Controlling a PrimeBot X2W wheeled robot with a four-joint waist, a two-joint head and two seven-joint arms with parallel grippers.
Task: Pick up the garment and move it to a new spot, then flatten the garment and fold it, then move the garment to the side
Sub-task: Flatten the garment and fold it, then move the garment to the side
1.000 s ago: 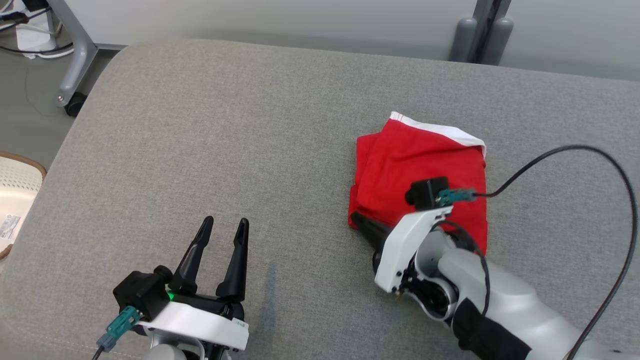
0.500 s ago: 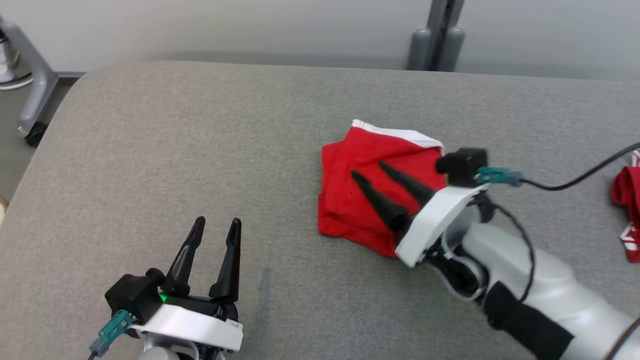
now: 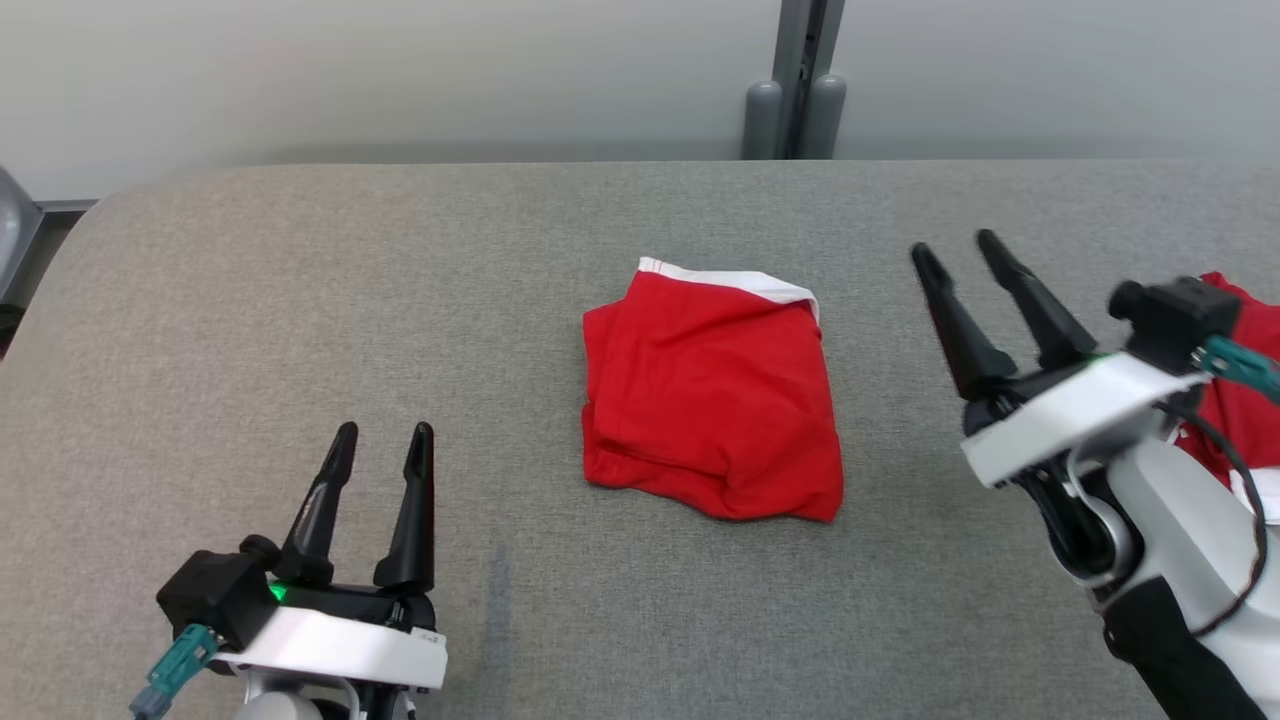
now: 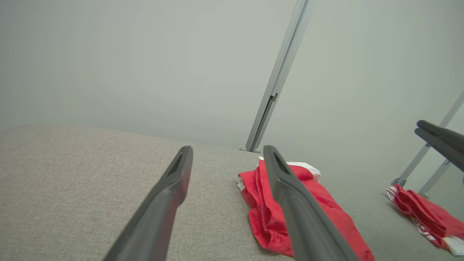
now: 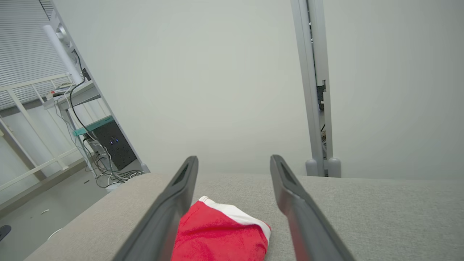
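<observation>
Risk: our left fingers (image 3: pixel 413 510) and right fingers (image 3: pixel 955 325) (both spread, empty) could snag the folded garment (image 3: pixel 710 400), undoing it.

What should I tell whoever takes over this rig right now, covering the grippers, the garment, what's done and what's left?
Grippers: left gripper open and empty, raised over the cushion. The right gripper is open and empty, raised to the right of the garment.
Things: the red garment lies folded mid-cushion, white band at the far edge. A second red garment sits crumpled at the far right.
Done: the garment looks flattened and folded.
Left: probably moving it aside; I cannot tell whether this is its final spot.
</observation>
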